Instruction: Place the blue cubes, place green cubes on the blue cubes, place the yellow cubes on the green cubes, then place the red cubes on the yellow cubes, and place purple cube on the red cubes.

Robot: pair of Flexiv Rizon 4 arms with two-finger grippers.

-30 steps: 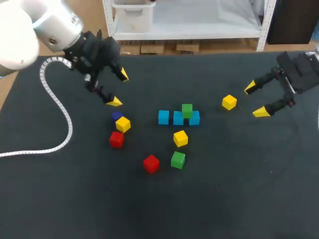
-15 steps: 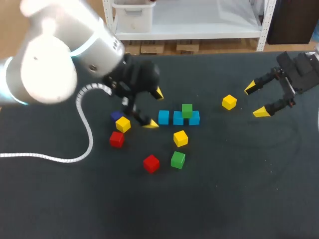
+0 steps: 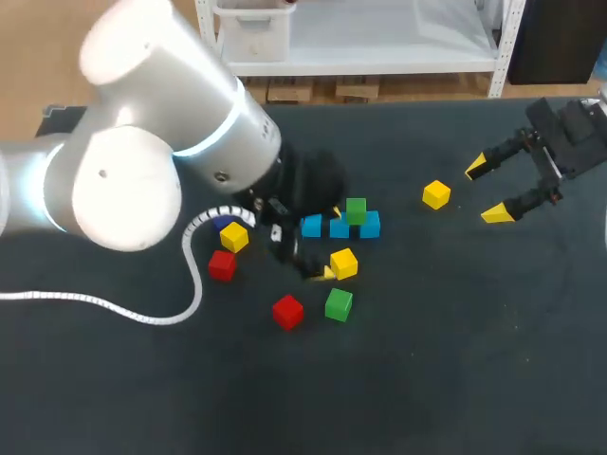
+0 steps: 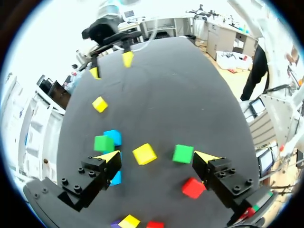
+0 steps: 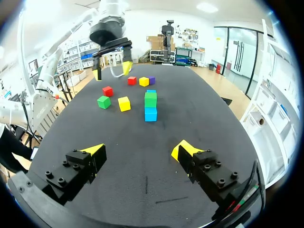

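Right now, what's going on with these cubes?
The stack is only partly built: three blue cubes sit in a row with one green cube on top. The left end effector is at the middle, open, with a loose yellow cube just ahead of its fingers, not gripped. The right end effector hangs open off to the right, beside another yellow cube. The second green cube, two red cubes, a third yellow cube and the purple cube lie loose.
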